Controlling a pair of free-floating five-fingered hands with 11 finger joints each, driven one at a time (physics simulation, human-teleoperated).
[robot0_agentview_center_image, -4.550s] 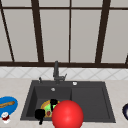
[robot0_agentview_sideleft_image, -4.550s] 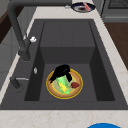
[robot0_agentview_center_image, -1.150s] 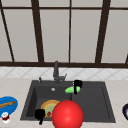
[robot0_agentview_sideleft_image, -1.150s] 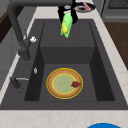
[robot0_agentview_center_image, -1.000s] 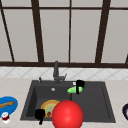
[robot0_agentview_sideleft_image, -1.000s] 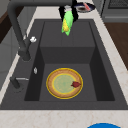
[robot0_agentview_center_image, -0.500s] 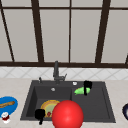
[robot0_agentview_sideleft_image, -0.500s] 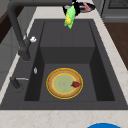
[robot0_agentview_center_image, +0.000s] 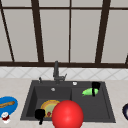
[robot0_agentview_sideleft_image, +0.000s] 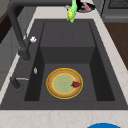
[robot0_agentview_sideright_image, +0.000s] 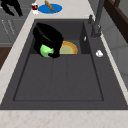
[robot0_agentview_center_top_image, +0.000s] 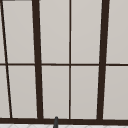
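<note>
My right hand (robot0_agentview_center_image: 95, 86) is shut on a green object with a yellow patch (robot0_agentview_center_image: 88, 92) and holds it above the sink's shallow right part. From the right side, that hand (robot0_agentview_sideright_image: 47, 36) covers the top of the green object (robot0_agentview_sideright_image: 46, 51). In the left side view the green object (robot0_agentview_sideleft_image: 71, 11) hangs over the sink's far end. A yellow-rimmed plate (robot0_agentview_sideleft_image: 64, 83) lies in the deep left basin with a small red bit (robot0_agentview_sideleft_image: 76, 84) on it. My left hand (robot0_agentview_center_image: 39, 114) hovers at the sink's front left edge with relaxed fingers, holding nothing.
A big red ball (robot0_agentview_center_image: 67, 115) stands low in the front view and hides part of the plate (robot0_agentview_center_image: 49, 107). The dark faucet (robot0_agentview_center_image: 56, 71) rises behind the sink. A blue plate (robot0_agentview_center_image: 7, 105) and a small jar (robot0_agentview_center_image: 5, 117) sit on the left counter, and a dark bowl (robot0_agentview_center_image: 125, 111) sits at the right.
The right hand took the green object off the plate, lifted it and carried it to the right over the sink's shallow part. It still drifts right. The left hand stayed put.
</note>
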